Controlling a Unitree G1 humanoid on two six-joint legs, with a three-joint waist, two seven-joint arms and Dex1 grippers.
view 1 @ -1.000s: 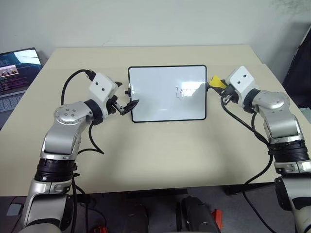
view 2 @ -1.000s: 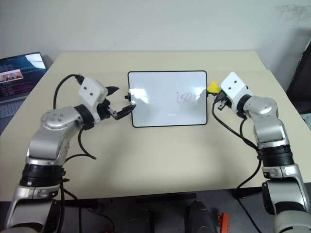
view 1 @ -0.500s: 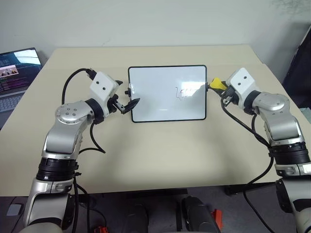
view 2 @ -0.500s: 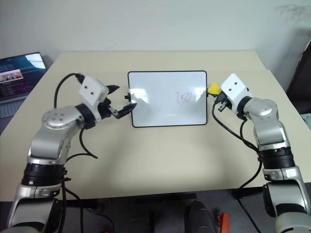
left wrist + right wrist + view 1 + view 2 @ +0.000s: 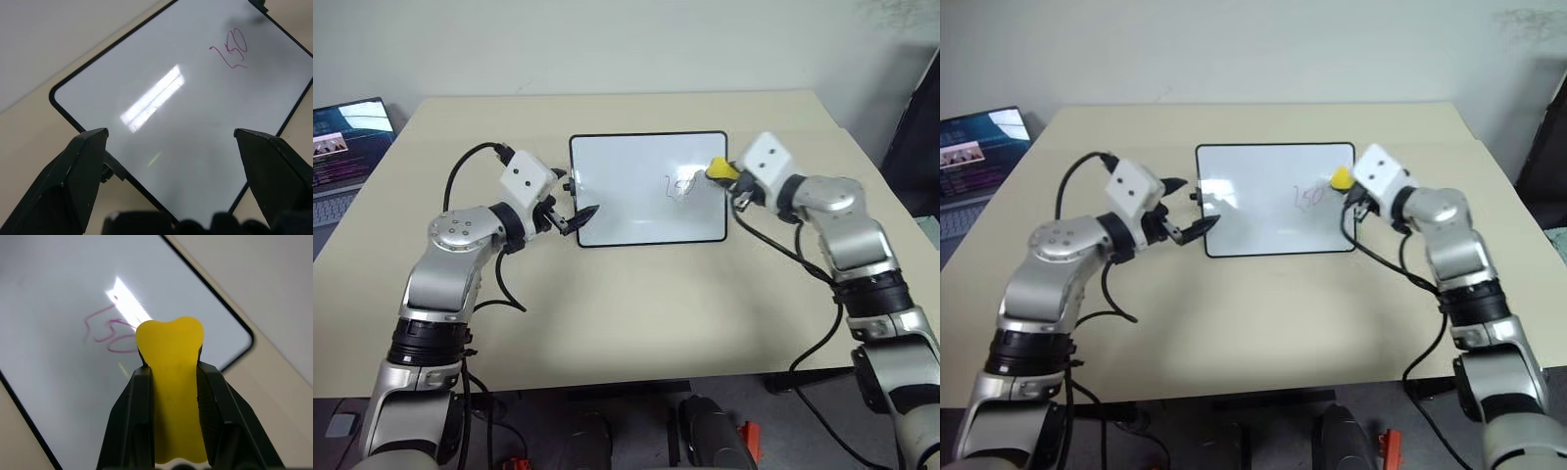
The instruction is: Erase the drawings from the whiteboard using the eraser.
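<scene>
The eraser is held between the two black fingers of the right gripper, which are closed tight on its sides; its yellow end projects past the fingertips. In the head views the eraser is seen over the right part of the whiteboard, just beside the drawings. Whether it touches the board surface cannot be told. In the right wrist view the marks are seen just past the eraser's tip, reddish-purple and unerased, with a bright glare streak across them.

The left gripper is placed at the board's lower left corner, its fingers spread wide. In the left wrist view the corner of the black frame is seen between the two fingers, one over the table, the other over the white surface. Contact with the frame cannot be confirmed.

The whiteboard lies flat near the centre of a beige table, its long side across the robot's front. The board is glossy, and ceiling light is reflected in it. A small black knob is noted on its left edge.

An open laptop with a lit screen is noted at the far left, beside the table. A plain pale wall stands behind. A dark object is partly seen at the right edge of the room.
</scene>
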